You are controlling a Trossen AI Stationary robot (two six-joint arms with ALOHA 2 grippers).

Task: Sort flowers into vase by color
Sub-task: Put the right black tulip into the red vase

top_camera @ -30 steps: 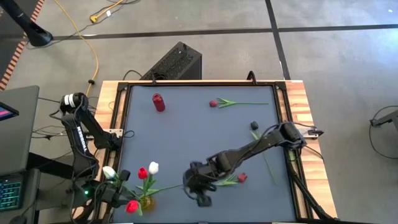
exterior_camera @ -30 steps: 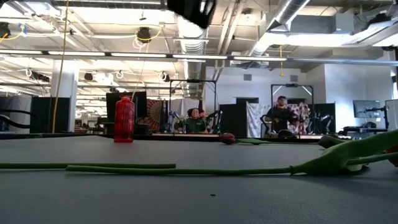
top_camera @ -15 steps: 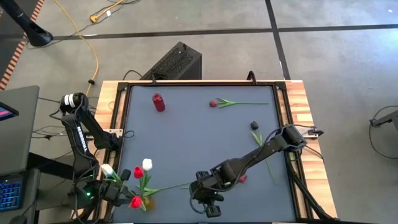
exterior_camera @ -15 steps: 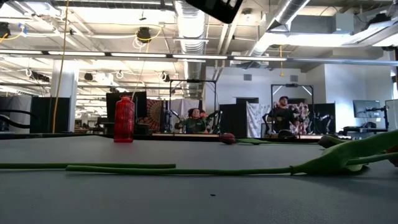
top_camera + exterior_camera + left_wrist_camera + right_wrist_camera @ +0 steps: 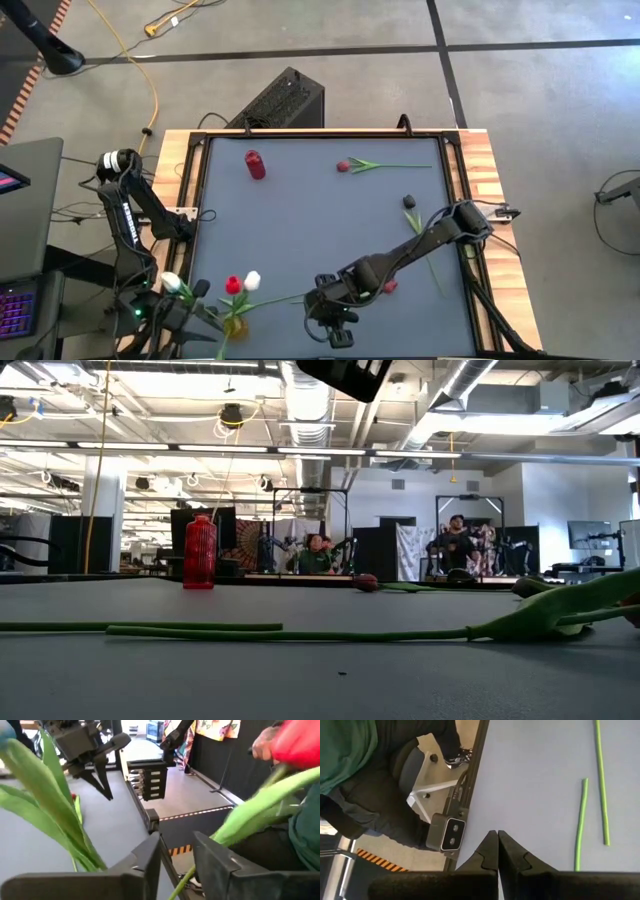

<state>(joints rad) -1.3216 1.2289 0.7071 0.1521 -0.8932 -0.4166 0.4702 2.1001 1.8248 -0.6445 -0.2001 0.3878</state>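
Fingers of the left gripper (image 5: 176, 857) stand slightly apart beside green stems at the table's near-left corner, where the red tulip (image 5: 233, 285) and white tulip (image 5: 252, 280) now lean differently than half a second ago. Right gripper (image 5: 335, 325), fingers pressed together and empty, has held its spot by the near table edge (image 5: 400, 354). Bare grey mat lies beyond its fingertips toward the red bottle (image 5: 256, 165); another red tulip (image 5: 389, 287) lies just behind them.
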